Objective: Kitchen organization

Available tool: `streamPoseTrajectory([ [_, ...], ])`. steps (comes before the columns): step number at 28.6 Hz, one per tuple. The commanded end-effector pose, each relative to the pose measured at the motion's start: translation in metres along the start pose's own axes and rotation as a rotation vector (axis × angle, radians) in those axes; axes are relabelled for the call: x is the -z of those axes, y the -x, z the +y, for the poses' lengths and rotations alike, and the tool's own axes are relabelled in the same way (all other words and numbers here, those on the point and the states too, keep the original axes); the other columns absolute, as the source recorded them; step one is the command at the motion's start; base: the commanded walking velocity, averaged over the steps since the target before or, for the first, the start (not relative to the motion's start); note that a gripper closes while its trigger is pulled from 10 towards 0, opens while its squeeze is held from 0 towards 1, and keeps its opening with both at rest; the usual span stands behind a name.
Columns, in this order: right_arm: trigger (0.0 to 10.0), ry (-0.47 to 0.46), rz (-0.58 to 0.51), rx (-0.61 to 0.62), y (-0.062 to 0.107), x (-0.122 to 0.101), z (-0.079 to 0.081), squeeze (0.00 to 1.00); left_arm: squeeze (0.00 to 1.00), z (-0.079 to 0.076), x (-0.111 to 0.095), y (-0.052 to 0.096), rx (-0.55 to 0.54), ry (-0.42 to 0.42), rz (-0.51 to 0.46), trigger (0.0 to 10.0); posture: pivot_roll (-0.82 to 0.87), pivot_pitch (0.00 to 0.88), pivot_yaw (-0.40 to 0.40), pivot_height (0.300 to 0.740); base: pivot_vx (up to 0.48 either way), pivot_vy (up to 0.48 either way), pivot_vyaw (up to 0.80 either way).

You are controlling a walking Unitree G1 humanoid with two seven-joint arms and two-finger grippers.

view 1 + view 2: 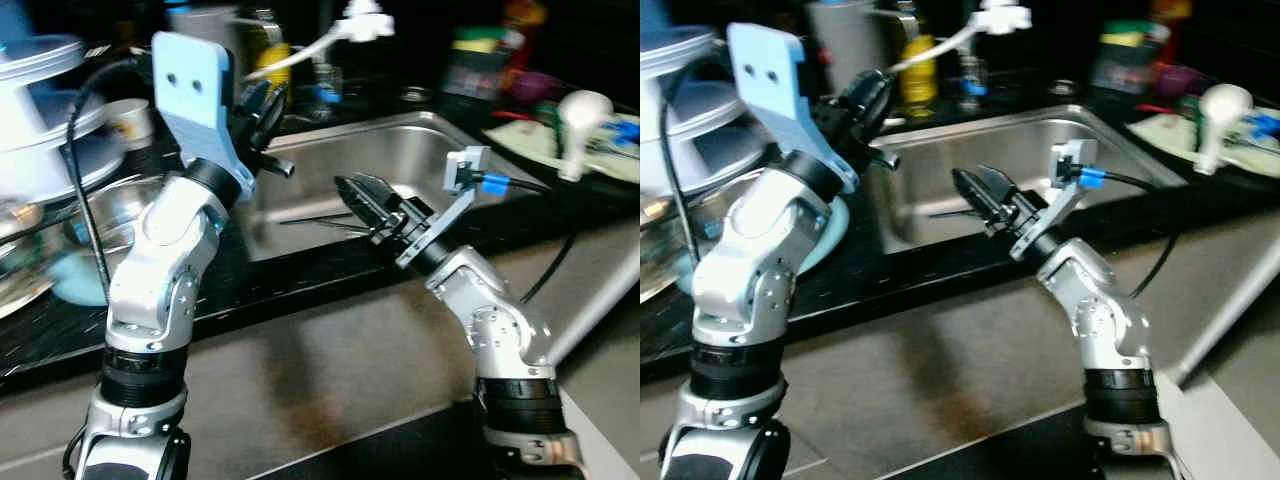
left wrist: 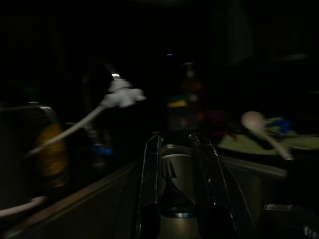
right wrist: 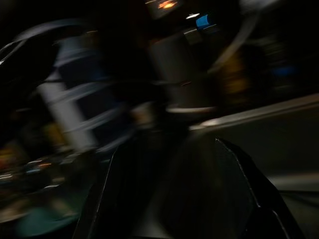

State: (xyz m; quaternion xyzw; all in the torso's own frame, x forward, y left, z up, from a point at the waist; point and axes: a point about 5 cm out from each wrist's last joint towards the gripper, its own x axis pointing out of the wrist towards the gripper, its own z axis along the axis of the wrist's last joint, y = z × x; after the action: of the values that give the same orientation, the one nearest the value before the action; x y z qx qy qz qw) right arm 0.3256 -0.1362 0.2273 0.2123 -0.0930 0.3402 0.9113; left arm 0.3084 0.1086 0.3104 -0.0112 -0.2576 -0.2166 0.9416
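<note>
Nearest the camera, the two silver arms rise over the grey counter edge (image 1: 330, 370). The left gripper (image 1: 262, 105) is raised at the stainless sink's (image 1: 400, 160) left rim, fingers (image 2: 149, 164) close together with a narrow gap and nothing between them. The right gripper (image 1: 362, 200) hangs over the basin near its front rim, its fingers slightly spread and empty (the wrist view is dark and blurred). Stacked white dishes (image 1: 45, 110) stand far left, a yellow bottle (image 1: 918, 70) behind the sink, and a white spoon (image 1: 578, 120) rests on a green cloth (image 1: 540, 140) at right.
</note>
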Motion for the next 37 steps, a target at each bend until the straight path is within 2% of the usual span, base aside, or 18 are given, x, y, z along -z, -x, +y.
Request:
streamPoseTrajectory([
  [1, 10.0, -0.006, 0.011, -0.008, -0.005, 0.004, 0.004, 0.00, 0.00, 0.012, 0.006, 0.006, -0.047, -0.009, 0.009, 10.0, 0.00, 0.000, 0.008, 0.740, 0.000, 0.000, -0.80],
  [4, 10.0, 0.000, 0.015, -0.008, -0.005, 0.004, 0.004, 0.00, 0.00, 0.018, 0.009, 0.007, -0.074, -0.015, 0.011, 10.0, 0.00, 0.000, 0.008, 0.740, 0.000, 0.000, -0.80],
  [6, 10.0, 0.017, 0.029, -0.015, -0.005, 0.005, 0.005, 0.00, 0.00, 0.027, 0.015, 0.010, -0.115, -0.027, 0.018, 10.0, 0.00, 0.000, 0.007, 0.740, 0.000, 0.000, -0.80],
  [7, 10.0, 0.031, 0.035, -0.022, -0.005, 0.006, 0.007, 0.00, 0.00, 0.037, 0.022, 0.014, -0.175, -0.040, 0.036, 10.0, 0.00, 0.000, 0.005, 0.740, 0.000, 0.000, -0.80],
  [8, 10.0, 0.031, 0.035, -0.022, -0.005, 0.006, 0.007, 0.00, 0.00, 0.037, 0.022, 0.014, -0.175, -0.040, 0.036, 10.0, 0.00, 0.000, 0.005, 0.740, 0.000, 0.000, -0.80],
  [9, 10.0, 0.054, 0.041, -0.025, -0.006, 0.007, 0.008, 0.00, 0.00, 0.046, 0.030, 0.017, -0.223, -0.065, 0.066, 10.0, 0.00, 0.000, 0.005, 0.740, 0.000, 0.000, 0.00],
  [13, 10.0, 0.075, 0.055, -0.041, -0.006, 0.008, 0.010, 0.00, 0.00, 0.057, 0.042, 0.022, -0.272, -0.065, 0.103, 10.0, -0.01, 0.000, 0.004, 0.740, 0.000, 0.000, 0.00],
  [15, 10.0, 0.091, 0.069, -0.054, -0.006, 0.009, 0.012, 0.00, 0.00, 0.063, 0.055, 0.026, -0.297, -0.060, 0.145, 10.0, -0.01, 0.000, 0.003, 0.740, 0.000, 0.000, 0.00],
  [19, 10.0, 0.102, 0.079, -0.063, -0.005, 0.010, 0.013, 0.00, 0.00, 0.066, 0.066, 0.028, -0.300, -0.037, 0.176, 10.0, -0.02, 0.000, 0.004, 0.740, 0.000, 0.000, 0.00],
  [21, 10.0, 0.118, 0.092, -0.075, -0.005, 0.011, 0.015, 0.00, 0.00, 0.066, 0.082, 0.031, -0.300, 0.016, 0.230, 10.0, -0.02, 0.000, 0.003, 0.740, 0.000, 0.000, 0.00],
  [23, 10.0, 0.132, 0.106, -0.082, -0.005, 0.012, 0.016, 0.00, 0.00, 0.066, 0.088, 0.033, -0.300, 0.007, 0.253, 10.0, -0.02, 0.000, 0.003, 0.740, 0.000, 0.000, 0.00],
  [24, 10.0, 0.173, 0.144, -0.104, -0.005, 0.016, 0.019, 0.00, 0.00, 0.061, 0.102, 0.036, -0.289, 0.035, 0.298, 10.0, -0.02, 0.000, -0.001, 0.740, 0.000, 0.000, 0.00],
  [25, 10.0, 0.187, 0.159, -0.114, -0.004, 0.018, 0.020, 0.00, 0.00, 0.059, 0.106, 0.037, -0.286, 0.059, 0.309, 10.0, -0.02, 0.000, -0.001, 0.740, 0.000, 0.000, 0.00],
  [29, 10.0, 0.210, 0.182, -0.139, -0.004, 0.022, 0.024, 0.00, 0.00, 0.056, 0.112, 0.038, -0.285, 0.091, 0.324, 10.0, -0.02, 0.000, -0.002, 0.740, 0.000, 0.000, 0.00],
  [30, 10.0, 0.250, 0.208, -0.153, -0.005, 0.025, 0.027, 0.00, 0.29, 0.055, 0.114, 0.039, -0.281, 0.097, 0.327, 10.0, -0.02, 0.000, -0.001, 0.740, 0.000, 0.000, 0.00],
  [31, 10.0, 0.250, 0.208, -0.153, -0.005, 0.025, 0.027, 0.00, 0.29, 0.055, 0.114, 0.039, -0.281, 0.097, 0.327, 10.0, -0.02, 0.000, -0.001, 0.740, 0.000, 0.000, 0.00],
  [32, 10.0, 0.253, 0.212, -0.155, -0.005, 0.026, 0.028, 0.00, 1.00, 0.055, 0.114, 0.040, -0.278, 0.105, 0.323, 10.0, -0.02, 0.000, -0.001, 0.740, 0.000, 0.000, 0.00],
  [37, 10.0, 0.247, 0.216, -0.158, -0.005, 0.029, 0.029, 0.00, 1.00, 0.057, 0.109, 0.039, -0.286, 0.092, 0.293, 10.0, -0.02, 0.000, 0.001, 0.740, 0.000, 0.000, 0.00],
])
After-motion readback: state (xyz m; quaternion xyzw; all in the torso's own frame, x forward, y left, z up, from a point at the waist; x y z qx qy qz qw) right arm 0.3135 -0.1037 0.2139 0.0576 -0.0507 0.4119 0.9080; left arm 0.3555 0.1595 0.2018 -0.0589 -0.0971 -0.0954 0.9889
